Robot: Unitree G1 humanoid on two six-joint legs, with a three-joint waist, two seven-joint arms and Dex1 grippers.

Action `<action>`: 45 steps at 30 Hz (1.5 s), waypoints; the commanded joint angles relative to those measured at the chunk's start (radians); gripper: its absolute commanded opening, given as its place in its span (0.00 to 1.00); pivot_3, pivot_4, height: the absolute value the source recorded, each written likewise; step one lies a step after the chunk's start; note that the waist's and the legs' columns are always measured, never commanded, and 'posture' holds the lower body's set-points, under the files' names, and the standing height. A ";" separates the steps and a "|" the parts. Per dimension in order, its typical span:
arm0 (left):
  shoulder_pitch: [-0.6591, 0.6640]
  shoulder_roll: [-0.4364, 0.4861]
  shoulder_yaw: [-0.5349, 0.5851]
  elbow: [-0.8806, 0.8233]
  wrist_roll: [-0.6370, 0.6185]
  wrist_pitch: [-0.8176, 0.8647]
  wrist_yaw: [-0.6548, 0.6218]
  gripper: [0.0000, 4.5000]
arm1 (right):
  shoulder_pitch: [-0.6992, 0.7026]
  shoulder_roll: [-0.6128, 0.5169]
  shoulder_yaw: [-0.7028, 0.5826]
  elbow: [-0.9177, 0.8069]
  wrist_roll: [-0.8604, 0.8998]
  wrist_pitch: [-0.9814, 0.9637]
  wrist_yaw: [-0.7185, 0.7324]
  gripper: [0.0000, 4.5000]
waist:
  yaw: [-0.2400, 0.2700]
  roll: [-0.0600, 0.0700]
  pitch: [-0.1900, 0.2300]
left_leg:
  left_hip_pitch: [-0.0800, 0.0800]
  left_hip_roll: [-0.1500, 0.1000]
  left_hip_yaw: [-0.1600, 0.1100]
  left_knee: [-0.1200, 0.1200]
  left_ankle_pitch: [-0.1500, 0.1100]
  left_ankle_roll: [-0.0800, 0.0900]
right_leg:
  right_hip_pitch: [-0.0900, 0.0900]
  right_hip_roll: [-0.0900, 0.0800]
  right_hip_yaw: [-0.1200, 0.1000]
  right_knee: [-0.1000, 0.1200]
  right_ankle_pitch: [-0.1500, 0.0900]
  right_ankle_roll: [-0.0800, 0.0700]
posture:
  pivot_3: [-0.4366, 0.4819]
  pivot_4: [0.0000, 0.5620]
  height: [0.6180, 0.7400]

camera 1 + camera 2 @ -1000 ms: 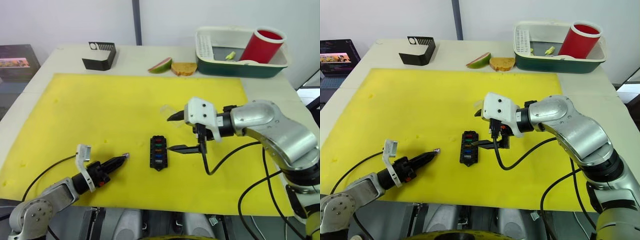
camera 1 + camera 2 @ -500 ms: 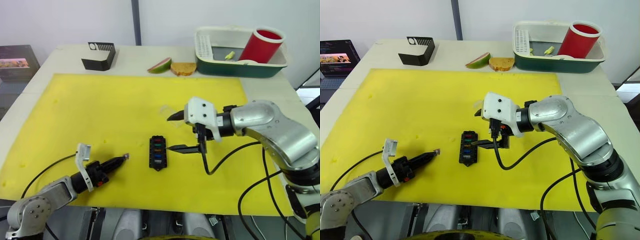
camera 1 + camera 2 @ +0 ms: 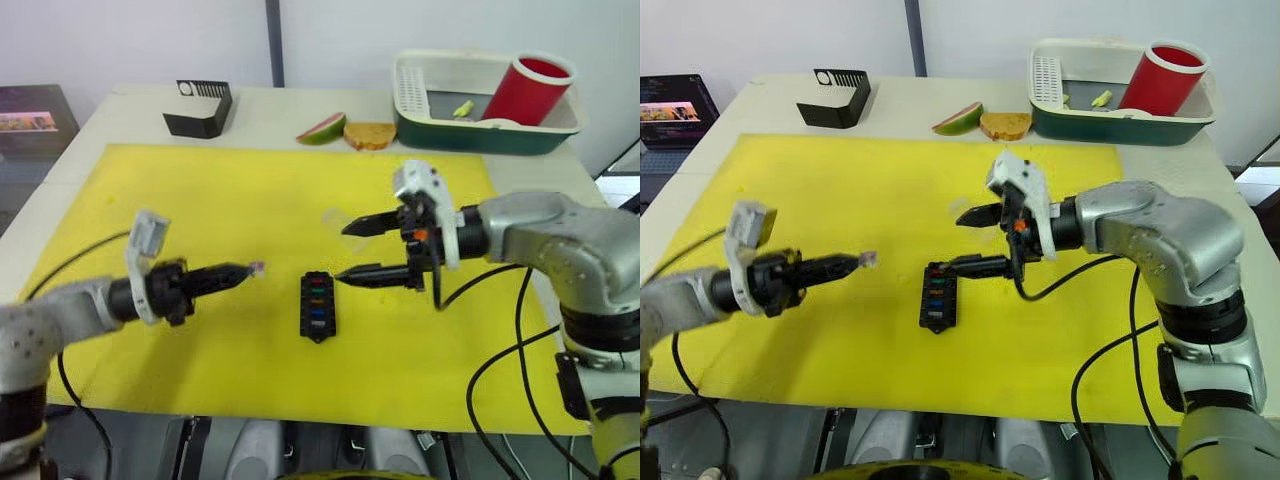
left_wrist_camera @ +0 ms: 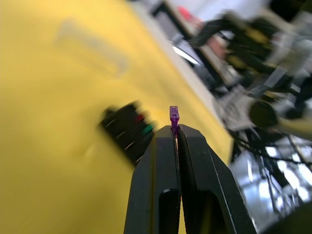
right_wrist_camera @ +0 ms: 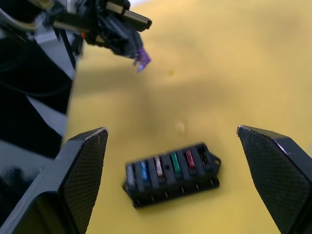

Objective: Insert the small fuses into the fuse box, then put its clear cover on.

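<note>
The fuse box [image 3: 318,306], a small black block, lies on the yellow mat with several coloured small fuses seated in its slots [image 5: 171,163]. My left gripper [image 3: 245,270] hovers above the mat to the left of the box, shut on a purple fuse [image 4: 174,113] that sticks out past its tips. My right gripper [image 3: 343,252] stands open just beyond the far right end of the box, with nothing between its fingers. The clear cover [image 3: 335,217] lies faintly visible on the mat just behind the right gripper's far finger.
A black slotted stand [image 3: 200,110] sits at the far left of the table. A fruit slice [image 3: 322,130] and a bread slice [image 3: 370,136] lie beyond the mat. A green and white basket [image 3: 480,135] with a red cup [image 3: 535,88] stands far right.
My left arm has lifted off the mat and moved farther from the near edge, carrying the purple fuse. My right wrist has turned and drawn slightly right, still open. The fuse box has not moved.
</note>
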 commanded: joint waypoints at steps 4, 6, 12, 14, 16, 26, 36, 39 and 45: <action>-0.315 0.013 -0.182 0.056 0.107 -0.037 -0.219 0.00 | -0.090 0.065 -0.123 0.060 0.142 0.121 -0.091 1.00 | 0.001 0.000 0.000 | 0.000 0.000 0.000 0.000 0.000 0.000 | 0.000 0.000 0.000 0.000 0.000 0.001 | 0.48 0.27 1.00; -0.407 -0.009 -0.244 0.101 0.177 -0.077 -0.275 0.00 | -0.111 0.090 -0.156 0.068 0.188 0.155 -0.124 0.87 | 0.001 0.000 0.000 | 0.000 0.000 0.001 0.000 0.000 0.000 | 0.000 0.000 0.000 0.000 0.002 0.003 | 0.48 0.27 1.00; -0.515 -0.049 -0.331 0.189 0.310 -0.151 -0.382 0.00 | -0.149 0.141 -0.232 0.067 0.328 0.243 -0.220 0.60 | -0.004 0.000 0.000 | -0.001 0.000 0.001 0.000 0.001 0.001 | -0.001 0.001 0.000 0.001 0.002 0.004 | 0.48 0.27 1.00; -0.523 -0.053 -0.343 0.202 0.341 -0.168 -0.407 0.00 | -0.152 0.147 -0.244 0.071 0.356 0.252 -0.254 0.60 | -0.002 -0.001 0.001 | -0.001 0.000 0.001 0.000 0.001 0.001 | -0.001 0.002 0.000 0.001 0.002 0.004 | 0.48 0.27 1.00; -0.529 -0.062 -0.346 0.212 0.357 -0.175 -0.418 0.00 | -0.149 0.149 -0.246 0.070 0.378 0.257 -0.283 0.60 | -0.001 -0.001 0.001 | -0.001 0.000 0.001 0.000 0.001 0.001 | -0.001 0.002 0.000 0.001 0.002 0.004 | 0.48 0.27 1.00; -0.549 -0.107 -0.321 0.216 0.376 -0.163 -0.412 0.00 | -0.135 0.174 -0.211 0.068 0.421 0.239 -0.386 0.48 | 0.000 -0.001 0.001 | -0.001 0.000 0.001 0.000 0.001 0.002 | 0.000 0.002 0.000 0.002 0.002 0.004 | 0.48 0.27 1.00; -0.542 -0.115 -0.321 0.229 0.404 -0.181 -0.420 0.00 | -0.132 0.147 -0.175 0.063 0.432 0.226 -0.399 0.20 | 0.000 -0.001 0.001 | -0.001 0.000 0.002 0.001 0.001 0.002 | 0.000 0.002 0.000 0.003 0.002 0.005 | 0.48 0.27 1.00; -0.541 -0.118 -0.322 0.236 0.417 -0.189 -0.425 0.00 | -0.133 0.146 -0.172 0.066 0.434 0.222 -0.402 0.20 | 0.000 -0.001 0.001 | -0.001 0.000 0.002 0.001 0.001 0.002 | 0.000 0.002 0.000 0.003 0.002 0.005 | 0.48 0.27 1.00; -0.538 -0.127 -0.319 0.239 0.428 -0.195 -0.425 0.00 | -0.130 0.140 -0.166 0.062 0.442 0.214 -0.402 0.09 | 0.000 -0.001 0.001 | -0.001 0.000 0.002 0.001 0.001 0.002 | 0.000 0.003 0.000 0.003 0.002 0.005 | 0.48 0.27 1.00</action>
